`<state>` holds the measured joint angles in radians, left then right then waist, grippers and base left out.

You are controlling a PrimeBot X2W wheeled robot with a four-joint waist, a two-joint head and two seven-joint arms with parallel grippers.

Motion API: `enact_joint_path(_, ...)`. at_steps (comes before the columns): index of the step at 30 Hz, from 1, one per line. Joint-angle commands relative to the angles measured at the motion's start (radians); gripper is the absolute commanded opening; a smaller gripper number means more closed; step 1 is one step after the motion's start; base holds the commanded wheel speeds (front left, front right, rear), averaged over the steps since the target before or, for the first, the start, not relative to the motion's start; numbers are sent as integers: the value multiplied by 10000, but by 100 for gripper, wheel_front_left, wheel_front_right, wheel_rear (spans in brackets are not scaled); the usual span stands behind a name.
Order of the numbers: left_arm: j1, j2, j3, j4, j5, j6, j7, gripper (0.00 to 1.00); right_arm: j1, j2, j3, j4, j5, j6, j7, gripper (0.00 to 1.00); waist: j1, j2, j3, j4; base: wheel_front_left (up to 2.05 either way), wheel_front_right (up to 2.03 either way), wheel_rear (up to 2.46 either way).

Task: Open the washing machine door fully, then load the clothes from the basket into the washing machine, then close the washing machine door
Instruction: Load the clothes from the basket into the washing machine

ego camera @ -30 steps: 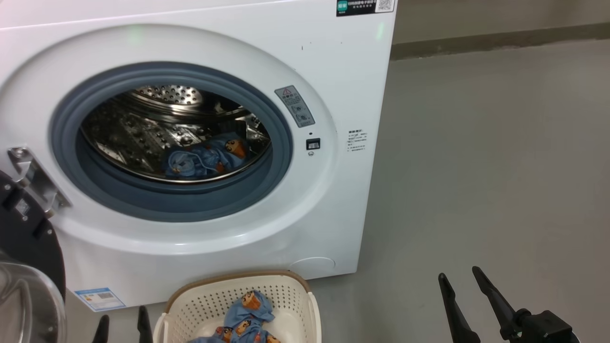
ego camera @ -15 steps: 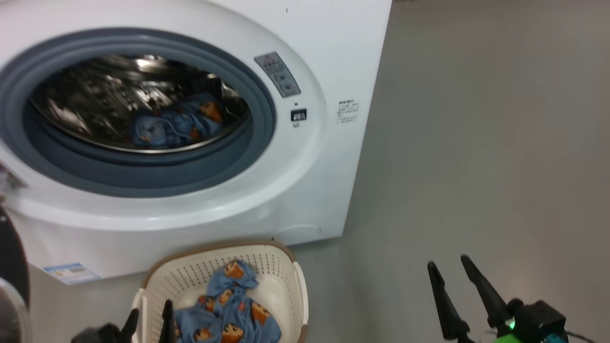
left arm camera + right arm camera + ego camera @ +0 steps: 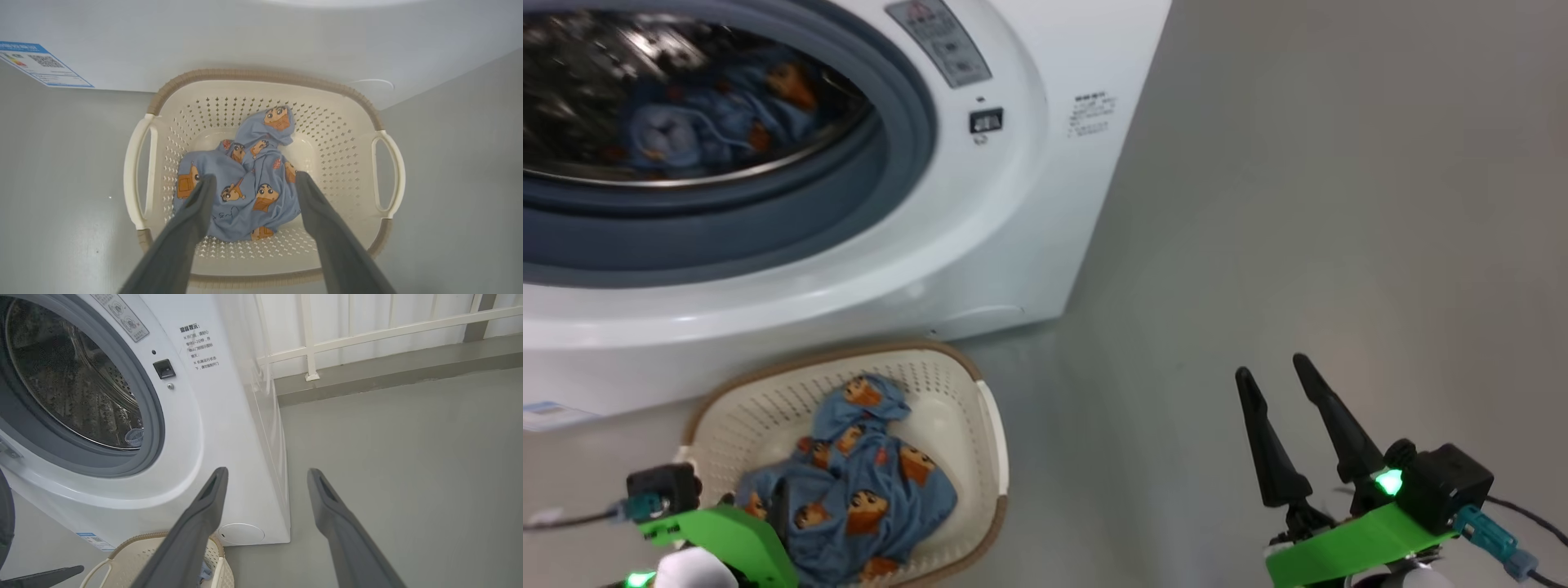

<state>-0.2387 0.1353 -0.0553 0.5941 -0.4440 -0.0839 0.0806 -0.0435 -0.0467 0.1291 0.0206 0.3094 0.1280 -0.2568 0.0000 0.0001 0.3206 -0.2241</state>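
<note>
The washing machine (image 3: pixel 1029 204) carries a grey sticker (image 3: pixel 939 37) with a red warning triangle beside its grey gasket (image 3: pixel 907 122). Right of the black latch slot (image 3: pixel 986 122) is a small block of printed Chinese text (image 3: pixel 199 347) headed 温馨提示, its lower lines too small to read. A blue label (image 3: pixel 41 65) with a QR code and coloured bars sits low on the front panel. The floor (image 3: pixel 1298 204) is smooth grey, and behind the machine a pale railing (image 3: pixel 367 330) stands on a raised grey kerb. The machine's mouth stands uncovered, and one light blue garment (image 3: pixel 711 114) lies in the steel drum (image 3: pixel 73 388). The basket (image 3: pixel 261 75) rests on the floor just before the washer's lower front, its long axis and two handles parallel to that front. The clothes (image 3: pixel 245 192) are heaped in it, stretching from the washer-side wall toward the robot. The left gripper (image 3: pixel 254 176) hangs over the heap with fingers spread wide on either side of it; whether they touch the cloth I cannot tell. The right gripper (image 3: pixel 1271 364) is spread wide and empty over bare floor, well right of the basket.
</note>
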Motion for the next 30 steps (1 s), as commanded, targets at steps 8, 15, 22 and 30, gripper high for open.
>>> enact_joint_path(8,-1454,601,179,1901,-305,-288,410,100,-532,-36,305,-393,88,27,-49,100,0,-1,1489,-1015,0,0,0)
enact_joint_path(15,-2674,788,130,3727,-584,-397,188,100,-711,-36,242,-561,78,27,-49,100,0,-1,2117,-1261,0,0,0)
enact_joint_path(22,-3600,851,-2,5003,-752,-435,239,100,-856,-36,268,-700,93,27,-49,100,0,-1,2700,-1394,0,0,0)
enact_joint_path(30,-4345,1028,-58,6034,-877,-440,301,100,-984,-36,329,-845,227,27,-49,100,0,-1,3307,-1602,0,0,0)
